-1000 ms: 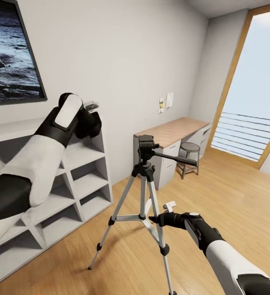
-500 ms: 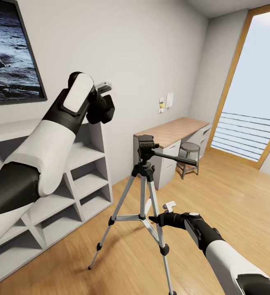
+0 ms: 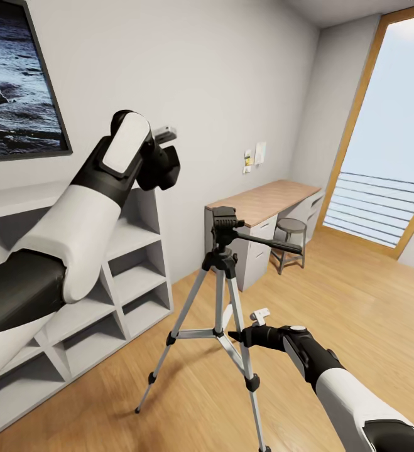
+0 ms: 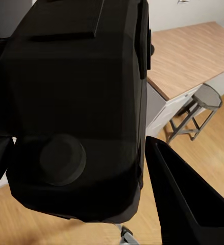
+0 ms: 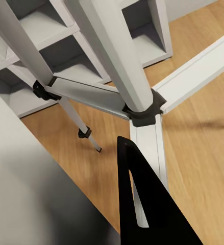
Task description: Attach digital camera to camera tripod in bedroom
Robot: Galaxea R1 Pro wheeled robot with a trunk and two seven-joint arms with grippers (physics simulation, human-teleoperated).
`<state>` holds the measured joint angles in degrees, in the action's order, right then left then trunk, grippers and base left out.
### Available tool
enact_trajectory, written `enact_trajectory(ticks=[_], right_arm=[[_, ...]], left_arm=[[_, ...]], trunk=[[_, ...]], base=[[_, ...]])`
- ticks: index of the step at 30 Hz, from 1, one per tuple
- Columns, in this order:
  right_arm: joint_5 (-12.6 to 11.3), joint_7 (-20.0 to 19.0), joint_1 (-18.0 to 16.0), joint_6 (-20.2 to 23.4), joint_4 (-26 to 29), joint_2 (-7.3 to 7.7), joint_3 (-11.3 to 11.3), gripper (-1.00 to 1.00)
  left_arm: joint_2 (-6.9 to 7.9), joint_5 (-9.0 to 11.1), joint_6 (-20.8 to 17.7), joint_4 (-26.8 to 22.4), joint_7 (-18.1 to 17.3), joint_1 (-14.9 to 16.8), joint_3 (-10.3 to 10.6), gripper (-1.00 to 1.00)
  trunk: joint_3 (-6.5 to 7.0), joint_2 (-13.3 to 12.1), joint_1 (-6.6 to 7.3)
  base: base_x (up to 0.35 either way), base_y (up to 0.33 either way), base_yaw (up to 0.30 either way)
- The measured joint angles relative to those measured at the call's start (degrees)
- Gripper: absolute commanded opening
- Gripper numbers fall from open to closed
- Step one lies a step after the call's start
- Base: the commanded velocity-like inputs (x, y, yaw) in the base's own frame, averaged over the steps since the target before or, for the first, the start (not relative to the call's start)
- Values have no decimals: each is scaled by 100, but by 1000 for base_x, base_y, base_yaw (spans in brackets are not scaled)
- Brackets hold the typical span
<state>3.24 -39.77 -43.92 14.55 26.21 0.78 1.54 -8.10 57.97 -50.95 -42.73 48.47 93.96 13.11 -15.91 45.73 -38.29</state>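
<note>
While the left gripper [image 3: 163, 164] clamps the digital camera [image 4: 76, 112] above the shelf [image 3: 131, 263], the right gripper's [image 3: 241, 337] spread is unclear beside the camera tripod [image 3: 222, 295].

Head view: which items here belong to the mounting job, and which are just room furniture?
Job:
digital camera, held in the left gripper
camera tripod, standing on the floor
right gripper, beside a tripod leg

Bystanders:
cube shelf
desk
stool
framed picture
</note>
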Motion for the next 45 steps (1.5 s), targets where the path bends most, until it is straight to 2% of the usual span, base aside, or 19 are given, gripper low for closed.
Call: enact_trajectory(ticks=[6,10,13,16,18,20,21,22,23,24,25,28,34,35,39,40,41,43,45], right_arm=[[16,-13,-1,-3,-1,4,1,-100],[43,-15,-2,-5,2,-2,-14,-100],[61,-14,-2,-4,5,-8,-24,-100],[69,-16,-3,-5,4,-10,-30,-100],[59,-16,-2,-5,1,-7,-24,-100],[50,-14,-2,-5,-1,-5,-19,-100],[51,-12,-2,-4,2,-6,-20,-100],[52,-13,-2,-1,6,-6,-18,-100],[40,-10,-1,-3,-1,-5,-13,-100],[32,-7,-1,-1,1,-5,-10,-100],[26,-3,-1,-1,0,-5,-7,-100],[14,4,-1,1,2,-5,1,-100],[2,-3,0,4,3,2,0,-100],[3,-4,0,5,4,3,0,-100],[14,-12,0,2,3,3,0,-100],[42,-21,-2,-8,4,0,-13,-100],[64,-31,-2,-17,-7,-1,-32,-100],[67,-45,-2,-25,-16,4,-39,-100],[58,-59,-2,-25,-16,16,-31,-100]], left_arm=[[-47,-44,27,-3,3,-38,65,-100],[-79,-58,24,-2,-18,-42,406,-100],[-80,-57,7,4,-71,-43,529,-100],[-65,-51,8,-20,-363,-43,631,-100],[-8,-46,11,-103,-909,-43,700,-100],[191,-8,39,-286,-2095,-42,829,-100],[266,-62,30,-333,-2451,-43,880,-100],[732,-335,204,-514,-4005,-42,1286,-100],[812,-129,313,-533,-4551,-42,1356,-100],[931,-350,468,-525,-4837,-43,1428,-100],[1106,-451,752,-542,-5131,-46,1529,-100],[1196,-534,907,-595,-5266,-54,1585,-100],[1220,-676,942,-652,-5134,-61,1659,-100],[1220,-715,914,-722,-5122,-63,1797,-100],[1240,-1079,779,-893,-5097,-64,2629,-100],[1238,-1203,724,-920,-5089,-66,3027,-100],[1244,-1246,712,-933,-5123,-66,3168,-100],[1251,-1307,705,-940,-5323,-64,3269,-100],[1272,-1398,709,-923,-5753,-65,3397,-100]], trunk=[[0,0,0],[0,0,0],[1,0,0],[1,0,0],[1,0,0],[1,1,0],[1,0,0],[1,0,0],[1,1,1],[0,0,0],[1,1,0],[0,0,0],[0,0,0],[0,0,0],[0,0,0],[-1,-1,0],[0,0,0],[0,0,0],[0,0,0]], base=[[0,0,0],[0,0,0],[0,0,0],[0,0,0],[0,0,0],[0,0,0],[0,0,0],[0,0,0],[0,0,0],[0,0,0],[0,0,0],[0,0,0],[0,0,0],[0,0,0],[0,0,0],[0,0,0],[0,0,0],[0,0,0],[0,0,0]])
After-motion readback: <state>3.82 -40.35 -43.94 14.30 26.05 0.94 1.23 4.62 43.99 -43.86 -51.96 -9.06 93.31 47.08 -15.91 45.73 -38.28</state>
